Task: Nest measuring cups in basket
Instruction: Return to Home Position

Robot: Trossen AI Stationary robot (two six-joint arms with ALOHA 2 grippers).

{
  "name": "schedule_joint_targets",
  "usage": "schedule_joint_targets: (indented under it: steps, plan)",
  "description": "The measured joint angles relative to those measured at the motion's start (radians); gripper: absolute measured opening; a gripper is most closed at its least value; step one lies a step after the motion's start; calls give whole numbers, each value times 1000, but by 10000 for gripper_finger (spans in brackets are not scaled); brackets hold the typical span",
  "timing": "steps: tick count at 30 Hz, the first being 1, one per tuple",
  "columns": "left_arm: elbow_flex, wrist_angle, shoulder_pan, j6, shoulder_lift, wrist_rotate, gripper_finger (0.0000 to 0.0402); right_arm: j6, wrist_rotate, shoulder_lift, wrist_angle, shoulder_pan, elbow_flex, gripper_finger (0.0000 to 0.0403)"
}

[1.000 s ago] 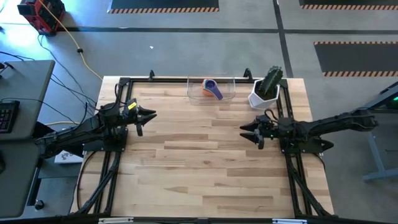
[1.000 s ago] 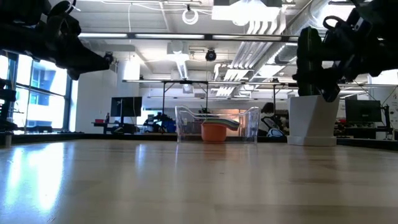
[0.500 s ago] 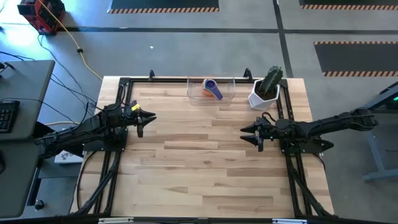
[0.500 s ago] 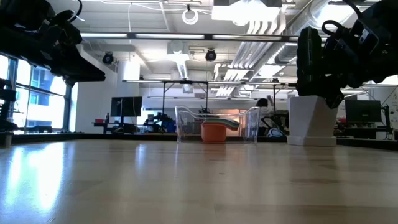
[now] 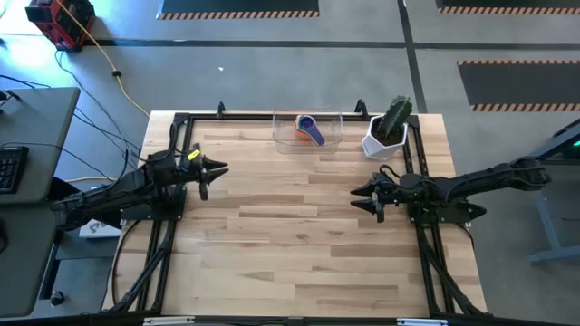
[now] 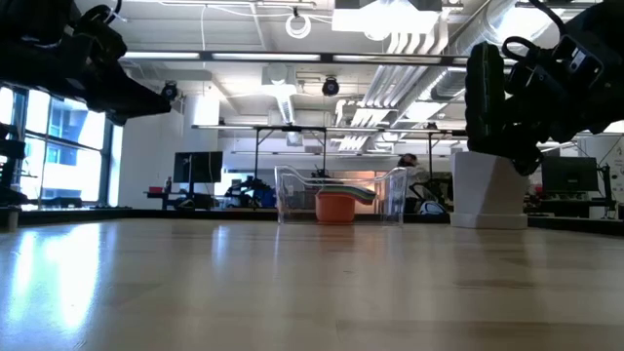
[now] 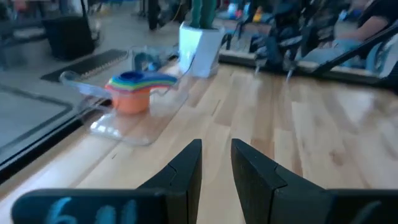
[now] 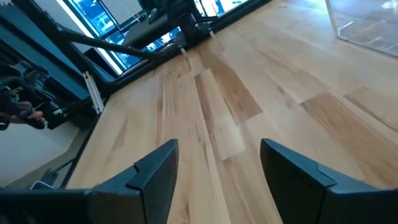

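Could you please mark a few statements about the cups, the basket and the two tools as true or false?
1. The measuring cups sit nested inside the basket. True.
2. The right tool grips an orange cup. False: it is open and empty, over the right side of the table.
3. The cactus pot stands inside the basket. False: it stands beside the basket, on the table.
4. The left tool hangs over the table's left side, apart from the basket. True.

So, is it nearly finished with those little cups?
Nearly. The stacked cups sit inside the clear bin at the table's far edge. The left hand and right hand hold nothing, above opposite sides. Probably only pulling back to rest remains.
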State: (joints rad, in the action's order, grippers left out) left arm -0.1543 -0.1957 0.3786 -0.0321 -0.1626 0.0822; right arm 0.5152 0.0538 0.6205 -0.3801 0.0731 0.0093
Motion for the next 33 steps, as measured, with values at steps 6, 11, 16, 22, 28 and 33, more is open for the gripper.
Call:
schedule_joint_targets:
  steps: [6, 11, 16, 22, 28, 33]
  plan:
    - [143, 232, -1, -98, 49, 58, 78, -92, 1, 0, 4, 0, 0, 218]
    - [140, 276, -2, -51, 58, 43, 78, -105, 6, 0, 4, 0, 0, 218]
    - [140, 273, -2, -19, 62, 17, 78, -105, 6, 0, 28, 0, 0, 218]
    - [141, 210, -2, -107, 61, -40, 78, -105, 6, 0, 80, 0, -1, 218]
    - [141, 210, -2, -132, 49, -44, 78, -105, 6, 0, 92, 0, -1, 218]
    - [141, 211, -2, -131, 50, -45, 78, -105, 6, 0, 93, 0, -1, 218]
